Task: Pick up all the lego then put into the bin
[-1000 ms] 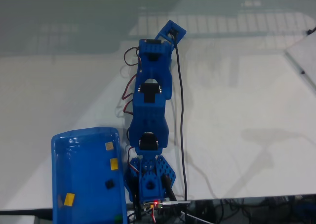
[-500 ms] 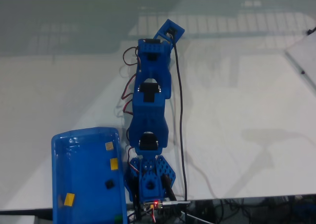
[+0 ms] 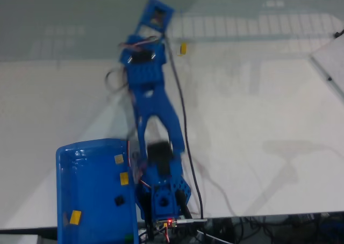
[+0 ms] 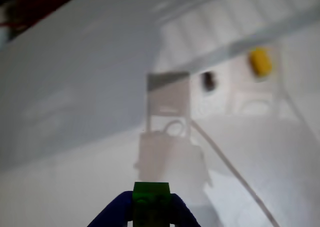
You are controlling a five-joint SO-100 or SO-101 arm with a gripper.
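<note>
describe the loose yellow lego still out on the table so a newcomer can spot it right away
Start at the white table in the fixed view and follow the blue arm away from the blue bin to its far end. Just right of the arm's upper end lies the yellow lego on the table. The other yellow bricks all lie inside the bin.

Fixed view high above the table [image 3: 258, 120] (looking down); wrist view low, close, sharing its far end.

Blue arm [image 3: 153, 101] stretched toward far side; yellow lego [image 3: 183, 48] just right of its head; bin [image 3: 91, 201] near left, bricks inside
</note>
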